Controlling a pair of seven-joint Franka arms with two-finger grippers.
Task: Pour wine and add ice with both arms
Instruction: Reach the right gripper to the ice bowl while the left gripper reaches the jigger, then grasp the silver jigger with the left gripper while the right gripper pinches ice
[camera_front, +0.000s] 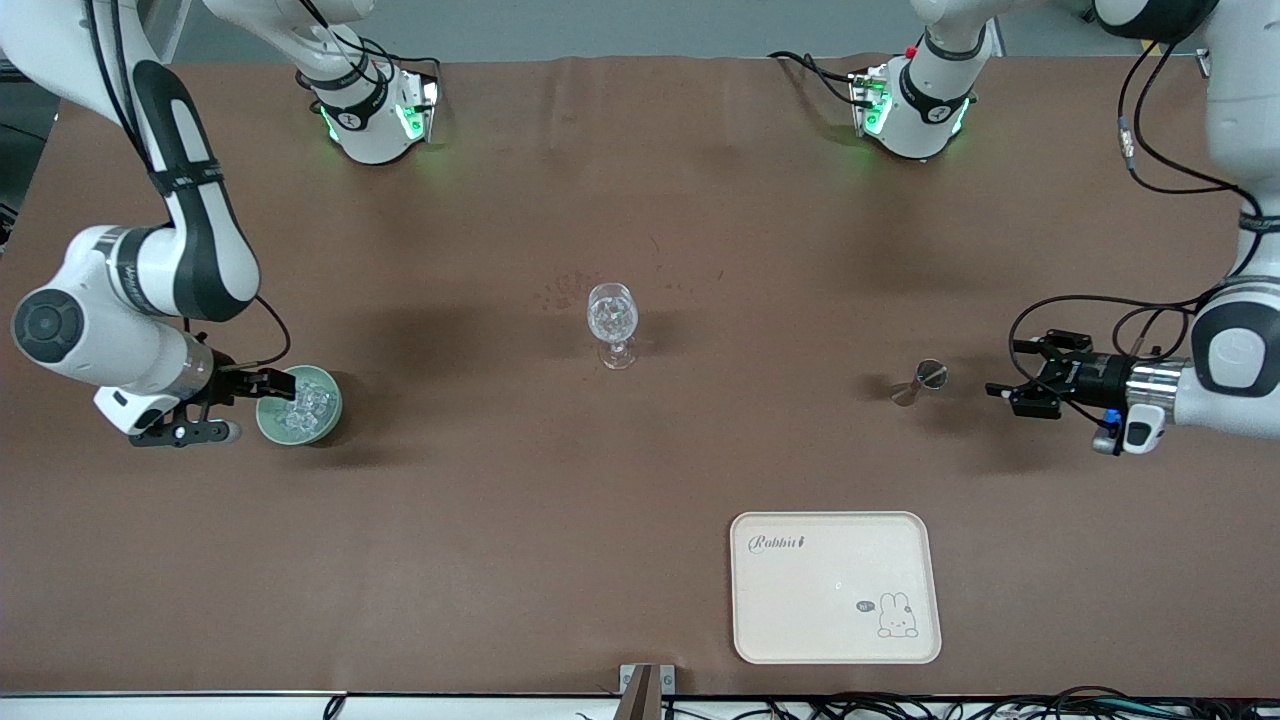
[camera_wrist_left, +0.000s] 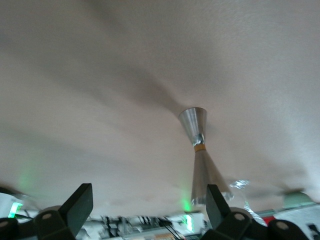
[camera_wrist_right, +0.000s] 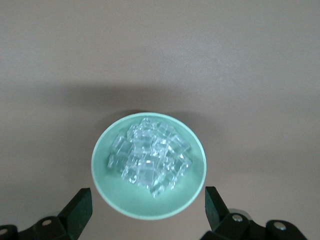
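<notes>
— Nearest the front camera lies a cream rabbit tray (camera_front: 835, 587), bare. What sits farther up?

— Toward the right arm's end, the pale green bowl (camera_front: 327, 418) with the ice (camera_front: 304, 403) heaped in it. The right gripper (camera_front: 232, 406) hangs well above the bowl, fingers spread wide, holding nothing; its wrist view shows the bowl (camera_wrist_right: 195, 197) between them.

— And the left gripper (camera_front: 1024, 381)?

— Also wide open and empty, aimed at the steel jigger (camera_front: 920, 382) standing just beside it, apart from it.

— Risks?

— I'd judge the jigger top-heavy; a finger that clips it could tip it. The cubes look slick, so a pinch may squirt one out. Farthest stands the wine glass (camera_front: 613, 322), mid-table, easily knocked.
</notes>
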